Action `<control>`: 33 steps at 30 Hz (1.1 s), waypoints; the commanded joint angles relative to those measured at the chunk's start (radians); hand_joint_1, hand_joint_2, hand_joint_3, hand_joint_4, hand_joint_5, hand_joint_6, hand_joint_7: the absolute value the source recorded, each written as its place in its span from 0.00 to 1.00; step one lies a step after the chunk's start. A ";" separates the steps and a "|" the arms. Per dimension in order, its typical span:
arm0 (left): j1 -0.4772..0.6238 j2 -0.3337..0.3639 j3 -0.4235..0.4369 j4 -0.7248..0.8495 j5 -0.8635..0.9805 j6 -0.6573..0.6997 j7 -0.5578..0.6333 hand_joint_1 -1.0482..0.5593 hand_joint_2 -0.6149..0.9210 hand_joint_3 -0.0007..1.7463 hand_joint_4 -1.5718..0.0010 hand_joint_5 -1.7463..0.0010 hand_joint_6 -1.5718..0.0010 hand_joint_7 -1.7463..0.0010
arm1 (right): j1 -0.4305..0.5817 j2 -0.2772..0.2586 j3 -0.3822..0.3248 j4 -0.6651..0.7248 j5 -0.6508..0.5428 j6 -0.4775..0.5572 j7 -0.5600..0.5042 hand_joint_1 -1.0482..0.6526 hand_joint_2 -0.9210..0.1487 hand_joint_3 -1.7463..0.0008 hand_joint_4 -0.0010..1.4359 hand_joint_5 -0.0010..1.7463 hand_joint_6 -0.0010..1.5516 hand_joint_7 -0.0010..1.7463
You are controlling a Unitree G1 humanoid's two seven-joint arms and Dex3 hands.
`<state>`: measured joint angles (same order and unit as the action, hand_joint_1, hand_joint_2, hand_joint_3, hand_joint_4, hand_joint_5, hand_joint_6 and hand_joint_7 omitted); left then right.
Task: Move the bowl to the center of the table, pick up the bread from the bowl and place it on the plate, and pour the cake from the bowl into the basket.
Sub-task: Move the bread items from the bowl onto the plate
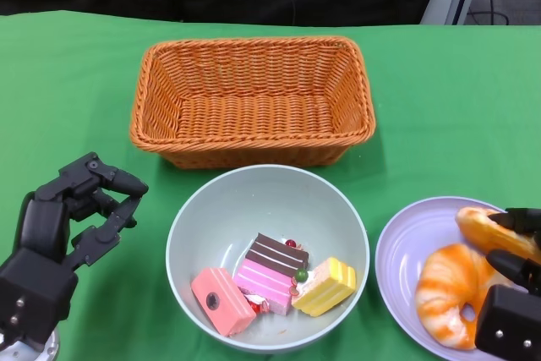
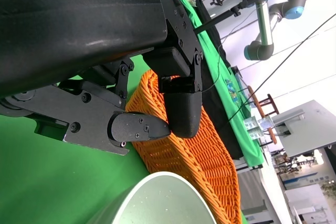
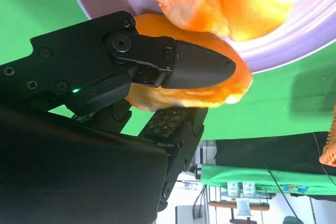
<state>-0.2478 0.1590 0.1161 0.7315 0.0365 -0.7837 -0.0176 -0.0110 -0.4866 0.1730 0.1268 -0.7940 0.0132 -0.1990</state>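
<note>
Near the table's (image 1: 68,65) front left corner the left hand (image 1: 72,217) hovers over the green cloth holding nothing, its fingers (image 2: 142,129) curled in so the tips nearly meet (the left wrist view shows them close together in front of the wicker). At mid-table stands the orange woven basket (image 1: 252,99), nothing in it, and just in front of it, close to the front edge, the pale grey-green bowl (image 1: 267,255) with four cake pieces: a pink slice (image 1: 222,300), a pink layered slice (image 1: 270,273), a brown slice and a yellow slice (image 1: 325,286). Toward the front right corner sits the lilac plate (image 1: 406,243) carrying a croissant (image 1: 448,293). The right hand (image 1: 516,285) reaches for a second orange bread (image 3: 210,90) over the plate's far side, fingers still open around it. No readable writing shows on any of these things.
</note>
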 commanded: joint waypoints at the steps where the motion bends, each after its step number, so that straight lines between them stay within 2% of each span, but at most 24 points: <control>1: 0.003 0.018 0.006 -0.008 -0.002 0.006 0.001 0.55 1.00 0.20 0.53 0.17 0.53 0.35 | 0.033 0.010 0.002 -0.051 -0.028 0.058 0.001 0.00 0.00 0.54 0.63 0.00 0.35 0.00; 7: -0.001 0.018 0.006 -0.002 0.000 0.002 0.003 0.55 1.00 0.20 0.53 0.17 0.53 0.35 | 0.064 0.039 0.004 -0.171 -0.073 0.163 0.034 0.01 0.00 0.56 0.46 0.00 0.31 0.00; 14: -0.003 0.019 0.006 0.003 0.001 0.005 0.004 0.56 1.00 0.20 0.53 0.17 0.53 0.35 | 0.096 0.045 -0.002 -0.286 -0.089 0.209 0.089 0.01 0.00 0.56 0.39 0.00 0.27 0.00; 26: -0.012 0.022 0.006 0.019 0.005 -0.001 0.005 0.56 1.00 0.19 0.53 0.16 0.53 0.35 | 0.130 0.051 -0.013 -0.405 -0.093 0.247 0.171 0.02 0.00 0.54 0.40 0.00 0.28 0.00; 29: -0.013 0.022 0.006 0.024 0.004 -0.007 0.004 0.56 1.00 0.20 0.53 0.16 0.53 0.35 | 0.138 0.049 -0.024 -0.425 -0.072 0.232 0.183 0.01 0.00 0.54 0.39 0.00 0.27 0.00; 33: -0.015 0.023 0.005 0.029 0.003 -0.011 0.000 0.56 1.00 0.20 0.53 0.16 0.53 0.34 | 0.159 0.073 -0.050 -0.472 -0.003 0.179 0.160 0.02 0.00 0.55 0.41 0.01 0.29 0.01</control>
<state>-0.2563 0.1601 0.1159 0.7512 0.0378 -0.7815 -0.0177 0.1370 -0.4221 0.1437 -0.3172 -0.8214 0.2076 -0.0273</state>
